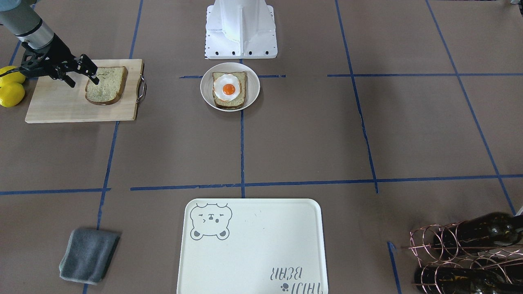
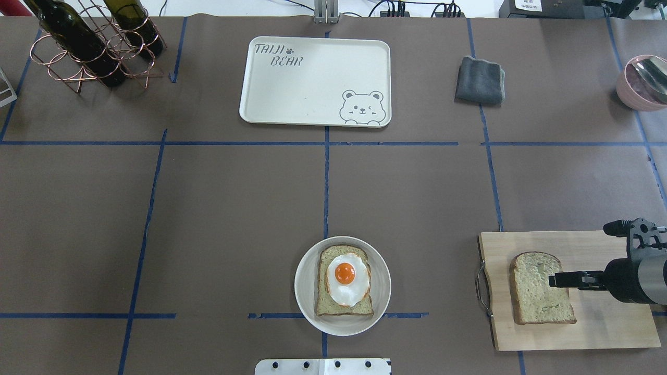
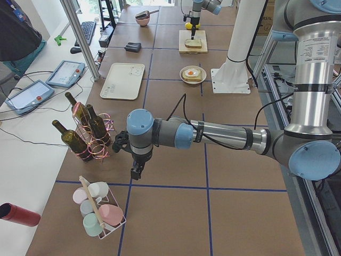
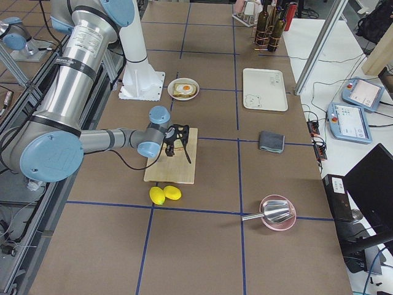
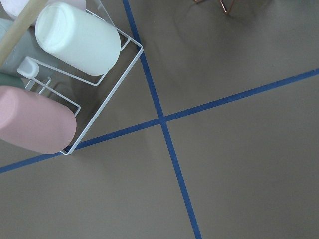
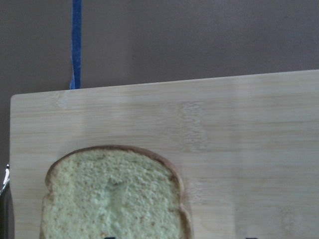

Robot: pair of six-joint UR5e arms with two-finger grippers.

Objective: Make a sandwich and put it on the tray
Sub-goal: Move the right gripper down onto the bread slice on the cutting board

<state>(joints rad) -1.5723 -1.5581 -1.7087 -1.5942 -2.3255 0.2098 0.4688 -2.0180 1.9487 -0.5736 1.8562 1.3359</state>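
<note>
One bread slice [image 1: 107, 85] lies on the wooden cutting board [image 1: 61, 106]; it also shows in the overhead view [image 2: 539, 291] and the right wrist view [image 6: 114, 199]. A second slice topped with the fried egg [image 1: 226, 86] sits on a white plate [image 1: 253, 87], seen from overhead too [image 2: 383, 276]. The cream bear tray [image 1: 261, 245] is bare at the far side [image 2: 312, 88]. My right gripper [image 1: 84, 83] is open, just above the board slice's outer edge, with one finger over the bread. My left gripper [image 3: 136, 173] hangs far off near the bottle rack; I cannot tell its state.
Two lemons [image 1: 11, 87] lie beside the board. A grey cloth [image 2: 480, 80] and a pink bowl [image 2: 643, 80] are at the far right. A wire rack with wine bottles [image 2: 94, 47] is at the far left. A wire rack of cups [image 5: 75, 74] lies under the left wrist.
</note>
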